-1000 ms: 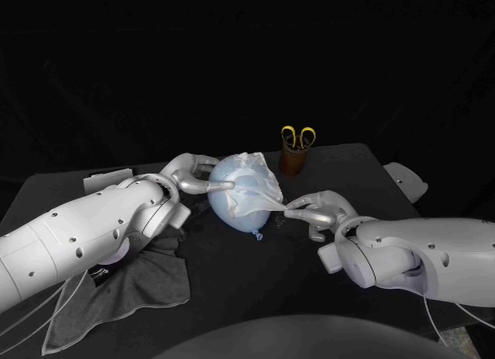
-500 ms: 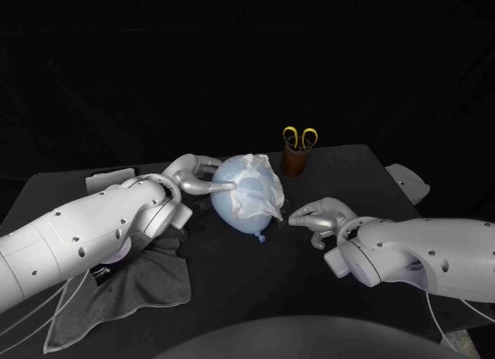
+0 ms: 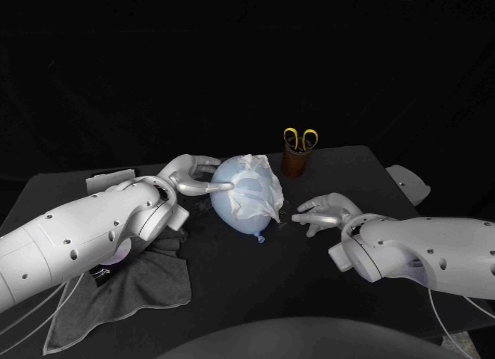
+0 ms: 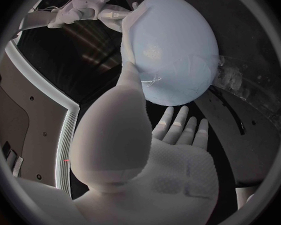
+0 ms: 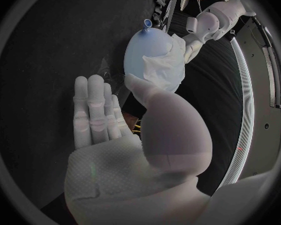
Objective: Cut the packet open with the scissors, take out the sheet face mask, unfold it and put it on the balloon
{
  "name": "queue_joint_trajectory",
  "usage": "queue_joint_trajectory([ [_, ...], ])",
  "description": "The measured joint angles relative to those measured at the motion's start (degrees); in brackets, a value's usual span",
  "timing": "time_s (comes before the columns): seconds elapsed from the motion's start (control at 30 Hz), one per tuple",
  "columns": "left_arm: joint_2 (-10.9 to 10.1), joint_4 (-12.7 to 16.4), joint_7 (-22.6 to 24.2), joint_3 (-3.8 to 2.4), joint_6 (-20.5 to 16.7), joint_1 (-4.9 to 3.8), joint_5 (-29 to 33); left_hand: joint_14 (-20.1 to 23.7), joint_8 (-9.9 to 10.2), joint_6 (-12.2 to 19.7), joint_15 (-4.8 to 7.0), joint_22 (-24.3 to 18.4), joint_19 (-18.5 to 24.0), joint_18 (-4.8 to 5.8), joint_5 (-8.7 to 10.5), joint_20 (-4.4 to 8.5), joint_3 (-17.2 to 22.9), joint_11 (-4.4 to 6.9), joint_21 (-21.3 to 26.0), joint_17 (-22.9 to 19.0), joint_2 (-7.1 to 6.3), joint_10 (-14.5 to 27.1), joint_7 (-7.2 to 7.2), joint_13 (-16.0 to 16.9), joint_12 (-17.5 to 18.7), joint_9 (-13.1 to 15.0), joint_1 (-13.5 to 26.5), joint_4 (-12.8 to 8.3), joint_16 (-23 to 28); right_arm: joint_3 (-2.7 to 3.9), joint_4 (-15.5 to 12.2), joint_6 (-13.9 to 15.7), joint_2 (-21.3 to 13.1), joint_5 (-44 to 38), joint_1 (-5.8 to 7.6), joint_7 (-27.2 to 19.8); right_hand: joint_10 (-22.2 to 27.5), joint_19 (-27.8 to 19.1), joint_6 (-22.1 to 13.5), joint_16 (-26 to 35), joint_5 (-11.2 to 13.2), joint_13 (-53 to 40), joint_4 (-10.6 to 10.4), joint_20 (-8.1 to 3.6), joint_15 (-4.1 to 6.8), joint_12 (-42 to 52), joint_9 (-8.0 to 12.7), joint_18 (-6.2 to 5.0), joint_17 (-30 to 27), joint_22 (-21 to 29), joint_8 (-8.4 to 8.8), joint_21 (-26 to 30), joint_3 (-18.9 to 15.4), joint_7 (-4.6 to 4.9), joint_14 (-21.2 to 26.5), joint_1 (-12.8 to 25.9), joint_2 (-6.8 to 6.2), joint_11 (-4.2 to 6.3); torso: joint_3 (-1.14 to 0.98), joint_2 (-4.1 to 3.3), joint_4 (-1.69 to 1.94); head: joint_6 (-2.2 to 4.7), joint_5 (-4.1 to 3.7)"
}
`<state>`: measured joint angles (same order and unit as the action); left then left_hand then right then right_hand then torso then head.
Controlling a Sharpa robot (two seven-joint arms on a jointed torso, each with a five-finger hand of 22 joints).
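Mask [image 3: 261, 187] sits crumpled on the balloon [image 3: 235, 208] mid-desk [image 3: 336, 161], knot end at 6 o'clock. Left robot hand [image 3: 191, 176] cups the balloon from 9 o'clock. The right robot hand [image 3: 326, 210], spread and empty, hangs near at 4 o'clock.

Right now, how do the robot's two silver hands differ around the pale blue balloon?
The left hand cradles the side of the pale blue balloon with thumb and fingers; the right hand sits beside it, holding nothing. The left hand meets bare balloon; the right hand faces the side draped with the white sheet mask. Both are silver and low over the black table.
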<state>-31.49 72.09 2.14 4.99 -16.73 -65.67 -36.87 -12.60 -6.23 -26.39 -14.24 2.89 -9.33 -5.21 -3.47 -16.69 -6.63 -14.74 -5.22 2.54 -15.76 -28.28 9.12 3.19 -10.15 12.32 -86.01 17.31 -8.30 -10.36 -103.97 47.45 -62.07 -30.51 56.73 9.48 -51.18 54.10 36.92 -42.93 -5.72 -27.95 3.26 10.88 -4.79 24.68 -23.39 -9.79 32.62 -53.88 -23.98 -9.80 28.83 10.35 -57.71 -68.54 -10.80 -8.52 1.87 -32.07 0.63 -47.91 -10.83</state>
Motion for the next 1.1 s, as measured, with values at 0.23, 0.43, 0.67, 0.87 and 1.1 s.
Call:
queue_joint_trajectory([
  [0.23,-1.19,1.37,3.14,0.01,0.29,0.03,1.62,0.0,-0.19,0.0,0.0,0.0,0.0,0.0,-0.04,0.0,-0.15,0.3,0.0,0.0,0.0,-0.56,0.0,0.07,0.0,0.08,0.0,0.16,0.0,0.0,0.11,-0.21,-0.09,-0.15,0.37,-3.8,-3.27,-1.98,2.68,12.73,0.08,11.39,0.06,2.15,-1.66,-4.87,2.59,0.01,-7.83,11.43,-0.53,6.03,-0.62,0.24,2.68,-1.16,1.01,-0.94,-0.04,0.04,-0.07,0.15,0.19],
  [0.43,-4.28,4.33,7.0,0.0,0.86,0.04,3.85,-1.59,-1.28,-2.46,-0.3,-0.15,0.2,0.0,0.1,-0.2,1.87,0.2,0.19,0.37,1.45,-2.71,0.07,0.21,0.0,0.98,-1.46,-0.08,-0.62,-0.02,0.41,-0.3,-0.15,-0.59,2.08,-10.2,-5.27,-5.4,6.5,21.36,0.95,19.19,0.05,3.42,-2.59,-8.7,6.05,0.03,-12.62,19.47,2.64,6.03,-0.27,0.78,3.63,-1.67,1.07,-1.34,-0.11,0.06,-0.1,0.45,0.59],
  [0.67,-8.95,8.09,10.57,-0.03,1.64,0.04,6.44,-4.89,-2.65,-5.67,-0.51,-0.17,-0.03,0.01,0.29,-0.31,6.78,-0.27,0.16,0.96,4.2,-5.17,0.36,0.23,-0.22,1.88,-3.15,-0.23,-1.68,0.02,1.99,-0.81,0.31,-4.15,5.18,-16.13,-5.17,-8.83,6.81,26.65,1.76,23.1,-0.33,4.69,-4.15,-11.11,8.12,0.05,-15.47,24.22,5.5,6.02,-1.68,1.03,5.59,-2.5,1.29,-2.06,-0.11,0.08,0.01,0.55,1.08],
  [0.87,-12.33,10.73,12.34,0.0,1.53,0.04,8.08,-20.58,-4.86,-11.57,0.84,1.45,-7.24,1.31,0.29,-0.26,12.57,-0.01,-3.55,4.43,5.83,-10.49,1.21,0.52,-0.67,3.39,-4.78,-0.46,-10.2,0.09,3.22,-2.02,1.48,-9.74,7.76,-17.78,0.13,-19.67,3.01,32.51,2.31,24.32,-1.11,5.73,-6.59,-16.02,10.28,0.07,-19.27,30.93,9.75,6.37,-7.89,0.61,11.35,-2.5,1.29,-3.92,-0.04,0.05,0.09,0.6,1.65],
  [1.1,-15.0,13.12,13.81,0.03,0.78,0.08,8.82,-24.64,-6.19,-15.36,1.95,3.95,-18.76,1.31,0.29,-0.12,13.74,0.83,-9.46,6.0,6.11,-12.84,1.97,0.52,-0.67,4.21,-5.06,-0.55,-13.07,0.19,4.12,-4.54,3.22,-16.45,9.42,-17.68,13.26,-37.26,-13.36,39.96,2.78,24.62,-8.56,5.65,-10.09,-21.08,15.48,3.7,-26.05,41.66,17.55,7.38,-32.16,-1.27,31.18,-9.03,2.8,-7.17,0.0,-0.04,0.11,0.81,2.41],
])
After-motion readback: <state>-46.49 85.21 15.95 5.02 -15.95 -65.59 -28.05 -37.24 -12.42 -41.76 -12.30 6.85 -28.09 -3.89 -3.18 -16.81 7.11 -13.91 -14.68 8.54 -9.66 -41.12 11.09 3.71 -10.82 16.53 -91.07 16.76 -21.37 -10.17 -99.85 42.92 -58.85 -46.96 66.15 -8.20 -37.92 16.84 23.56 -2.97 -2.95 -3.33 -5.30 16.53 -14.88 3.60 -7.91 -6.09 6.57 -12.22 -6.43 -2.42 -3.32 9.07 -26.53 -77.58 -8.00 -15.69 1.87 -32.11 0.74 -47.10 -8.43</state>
